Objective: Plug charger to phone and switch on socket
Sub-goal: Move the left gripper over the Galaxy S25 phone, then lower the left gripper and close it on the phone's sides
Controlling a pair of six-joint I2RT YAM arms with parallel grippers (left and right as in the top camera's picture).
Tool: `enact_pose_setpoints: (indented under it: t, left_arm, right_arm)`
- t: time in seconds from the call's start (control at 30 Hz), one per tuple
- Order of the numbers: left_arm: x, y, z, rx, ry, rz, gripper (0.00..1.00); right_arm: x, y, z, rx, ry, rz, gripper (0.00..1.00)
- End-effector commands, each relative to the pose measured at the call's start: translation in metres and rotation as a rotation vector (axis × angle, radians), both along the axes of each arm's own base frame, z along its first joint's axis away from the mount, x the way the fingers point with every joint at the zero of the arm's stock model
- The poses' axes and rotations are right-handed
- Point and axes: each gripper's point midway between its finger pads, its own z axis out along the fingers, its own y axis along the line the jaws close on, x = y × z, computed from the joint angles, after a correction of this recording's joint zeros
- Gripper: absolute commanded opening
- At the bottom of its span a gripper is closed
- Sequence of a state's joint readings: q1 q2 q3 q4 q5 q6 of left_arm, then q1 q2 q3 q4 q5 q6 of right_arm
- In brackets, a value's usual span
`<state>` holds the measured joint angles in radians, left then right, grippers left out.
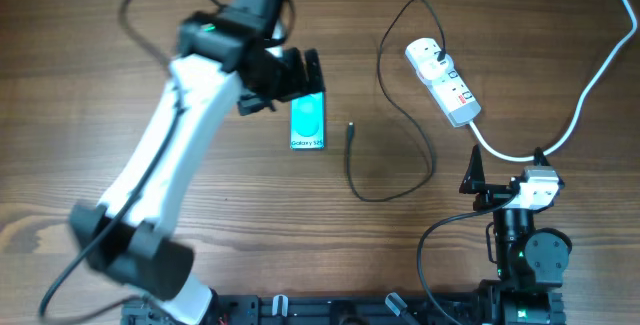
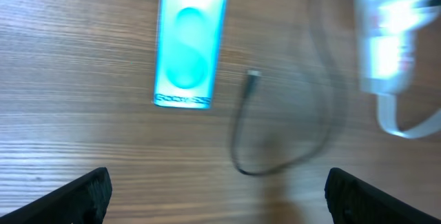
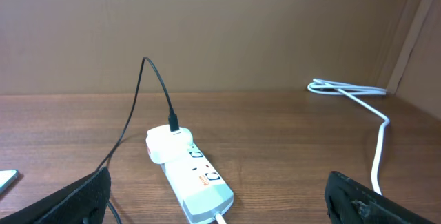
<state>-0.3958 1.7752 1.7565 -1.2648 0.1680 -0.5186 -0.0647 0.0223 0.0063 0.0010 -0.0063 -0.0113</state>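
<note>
The phone (image 1: 308, 122), with a cyan screen, lies flat on the wooden table; it also shows in the left wrist view (image 2: 189, 43). The charger's thin black cable (image 1: 425, 160) loops from the socket, and its plug tip (image 1: 351, 127) lies just right of the phone, apart from it (image 2: 253, 76). The white socket (image 1: 446, 82) with red switches lies at the back right (image 3: 198, 181). My left gripper (image 1: 290, 83) hovers open over the phone's far end, empty (image 2: 224, 203). My right gripper (image 1: 505, 172) is open and empty, in front of the socket (image 3: 220, 210).
A thick white cord (image 1: 585, 85) runs from the socket's near end off the back right corner; it also shows in the right wrist view (image 3: 377, 138). A white adapter (image 3: 167, 143) sits in the socket's far outlet. A brown wall stands behind the table.
</note>
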Motion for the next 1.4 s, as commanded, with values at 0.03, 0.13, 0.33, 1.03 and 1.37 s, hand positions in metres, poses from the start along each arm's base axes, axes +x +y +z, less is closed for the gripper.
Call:
enact_pose_setpoints:
  t: [0.03, 0.13, 0.33, 1.03, 1.37]
  left_arm:
    - [0.019, 0.008, -0.062, 0.252, 0.041, 0.01, 1.0]
    - [0.024, -0.002, -0.082, 0.234, 0.071, 0.0, 1.0]
    - [0.049, -0.015, -0.094, 0.195, -0.035, -0.043, 1.0]
    - [0.03, -0.02, -0.188, 0.259, 0.136, -0.175, 1.0]
    - [0.033, -0.021, -0.192, 0.264, 0.12, -0.223, 1.0]
  right_arm:
    - [0.0, -0.002, 0.002, 0.013, -0.01, -0.01, 0.99]
    - [0.0, -0.002, 0.002, 0.014, -0.01, -0.01, 1.0]
    - [0.0, -0.002, 0.002, 0.013, -0.01, -0.01, 1.0]
    - [0.0, -0.002, 0.002, 0.013, -0.01, -0.01, 1.0]
    - [0.0, -0.002, 0.002, 0.013, -0.01, -0.01, 1.0]
